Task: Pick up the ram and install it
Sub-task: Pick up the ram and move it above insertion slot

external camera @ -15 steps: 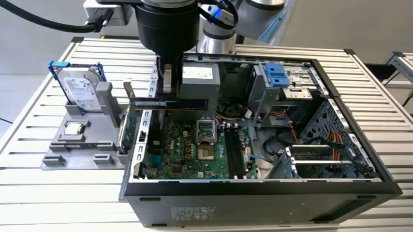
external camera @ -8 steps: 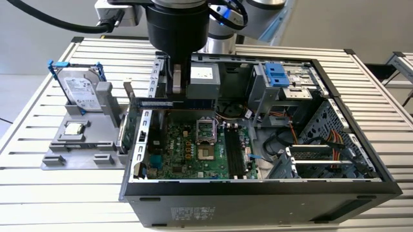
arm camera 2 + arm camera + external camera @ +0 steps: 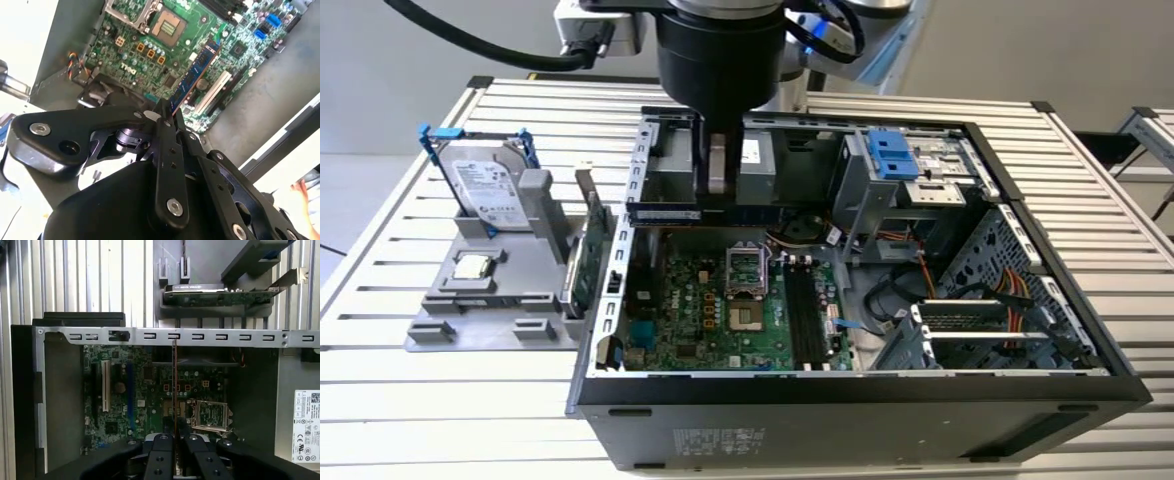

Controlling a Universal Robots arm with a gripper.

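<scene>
Between the jaws we find the ram (image 3: 196,70), clamped partway along by the black fingers (image 3: 162,145), its blue length jutting out past their tips. Below the jaws lies the green motherboard (image 3: 130,405) of the open computer case (image 3: 854,385), and the stick hangs above it, apart from the board, as both wrist views show. Just beneath and beside the jaws we make out the square processor socket (image 3: 212,415).

Seen from the exterior view, the ram (image 3: 664,213) lies level, reaching from the jaws toward the exterior view's left and right, over the far end of the board. The long black memory slots (image 3: 809,312) sit lower and nearer the camera than the jaws, well apart from the stick, so it is not yet seated.

Off to the side of the jaws, outside the case, a gray tray (image 3: 440,325) on the slatted table (image 3: 1094,150) holds an upright hard drive (image 3: 494,190) and a green expansion card (image 3: 594,255).
</scene>
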